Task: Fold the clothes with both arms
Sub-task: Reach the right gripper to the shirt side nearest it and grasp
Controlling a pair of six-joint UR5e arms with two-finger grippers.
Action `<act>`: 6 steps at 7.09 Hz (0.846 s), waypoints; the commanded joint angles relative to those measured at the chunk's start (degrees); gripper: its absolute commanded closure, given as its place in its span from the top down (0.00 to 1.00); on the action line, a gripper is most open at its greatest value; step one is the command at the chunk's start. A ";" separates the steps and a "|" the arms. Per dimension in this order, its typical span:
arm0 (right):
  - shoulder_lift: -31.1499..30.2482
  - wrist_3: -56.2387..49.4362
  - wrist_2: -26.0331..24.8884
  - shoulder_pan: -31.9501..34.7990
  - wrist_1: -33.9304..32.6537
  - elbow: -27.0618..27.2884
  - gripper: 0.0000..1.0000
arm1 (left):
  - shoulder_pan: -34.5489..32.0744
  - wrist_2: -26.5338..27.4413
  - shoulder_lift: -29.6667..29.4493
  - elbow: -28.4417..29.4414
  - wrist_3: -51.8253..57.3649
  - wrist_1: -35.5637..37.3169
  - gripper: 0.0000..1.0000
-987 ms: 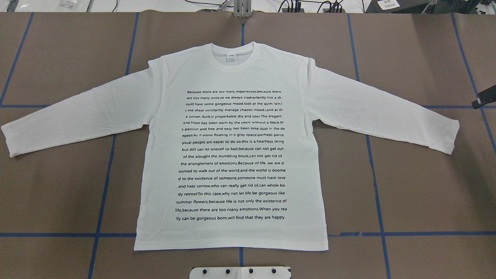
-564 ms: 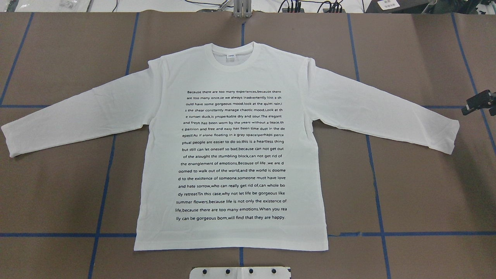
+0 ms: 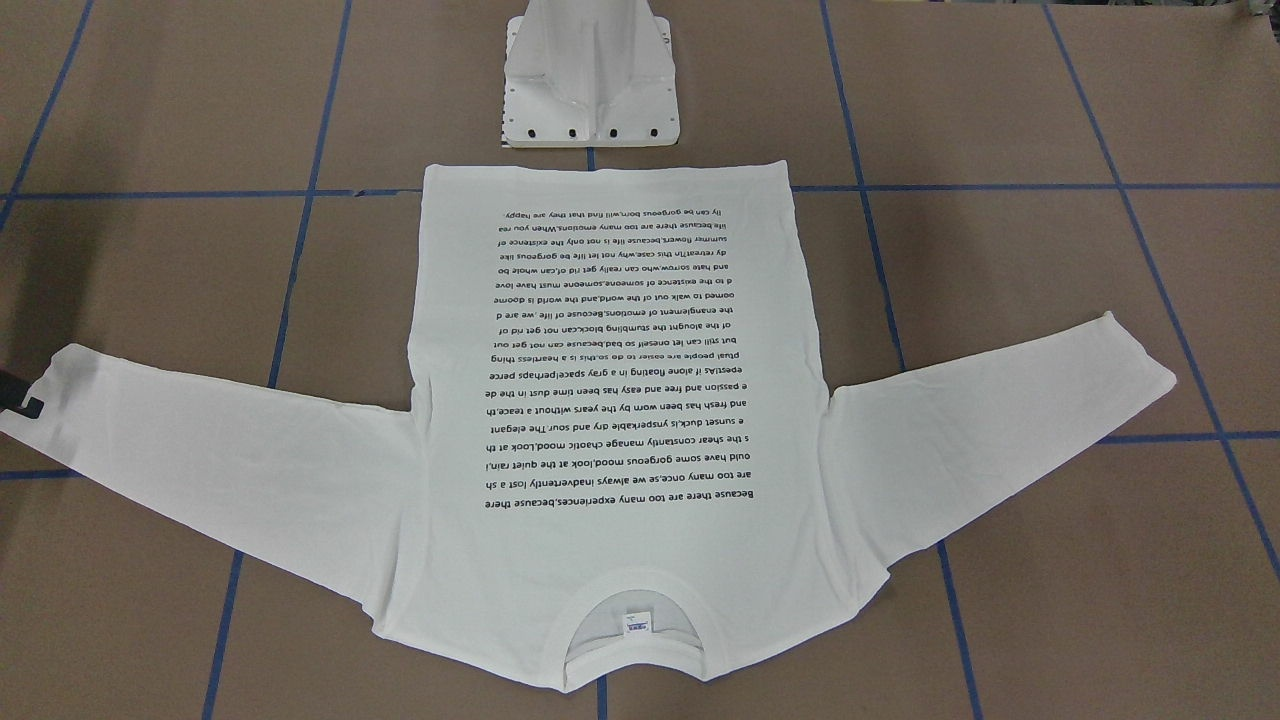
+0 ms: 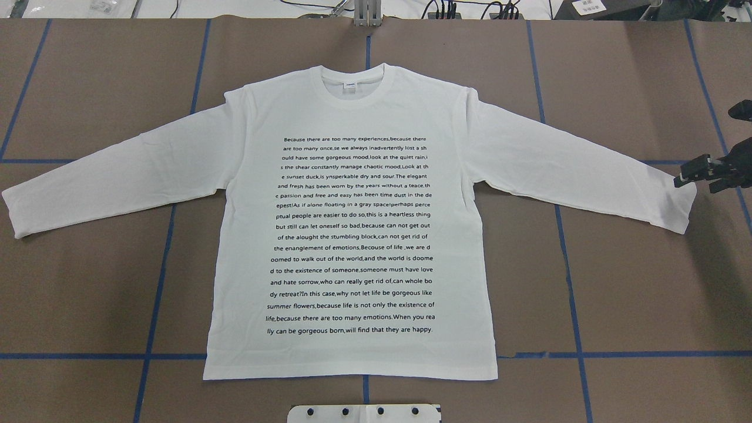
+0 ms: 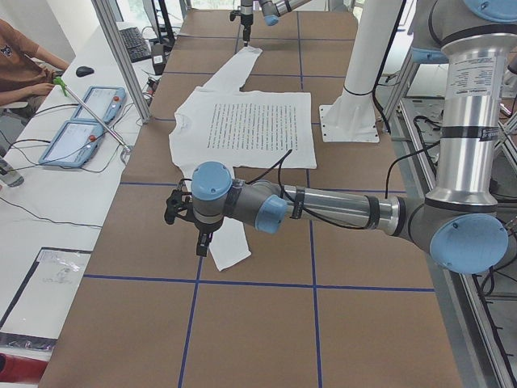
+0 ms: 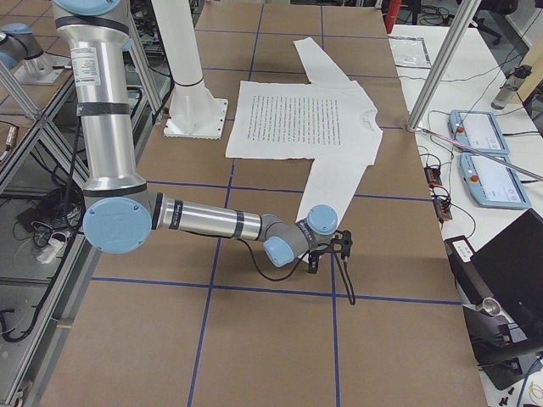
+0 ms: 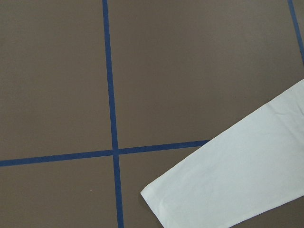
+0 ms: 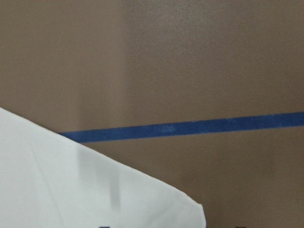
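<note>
The white long-sleeved T-shirt lies flat and print side up on the brown table, collar at the far side and both sleeves spread wide. My right gripper comes in from the right edge, right at the right sleeve's cuff. It is open; its wrist view shows that cuff just below. It also shows in the front-facing view. My left gripper appears only in the exterior left view, above the left cuff, and I cannot tell its state. Its wrist camera sees that cuff.
The white pedestal base stands just beyond the shirt's hem. Blue tape lines grid the table. Past the far edge are an aluminium post, cables, two tablets and a seated person.
My right gripper has come further in from the right edge, moving left and slightly down in the overhead view to the right cuff. The shirt has not moved.
</note>
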 commanded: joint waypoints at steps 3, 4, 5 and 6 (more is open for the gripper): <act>0.63 0.33 -0.85 -0.40 0.17 -0.64 0.35 | 0.02 0.03 -0.14 -0.06 -0.07 -0.04 0.99; 0.55 0.16 -0.85 -0.40 0.17 -0.90 0.07 | 0.02 0.03 -0.14 0.12 0.01 -0.04 0.99; 0.03 -0.28 -0.85 -0.40 0.17 -0.99 0.00 | -0.07 0.03 -0.14 0.03 -0.07 0.04 0.99; -0.07 -0.20 -0.59 -0.22 0.17 -0.47 0.00 | 0.02 0.03 -0.23 0.03 -0.16 -0.04 0.99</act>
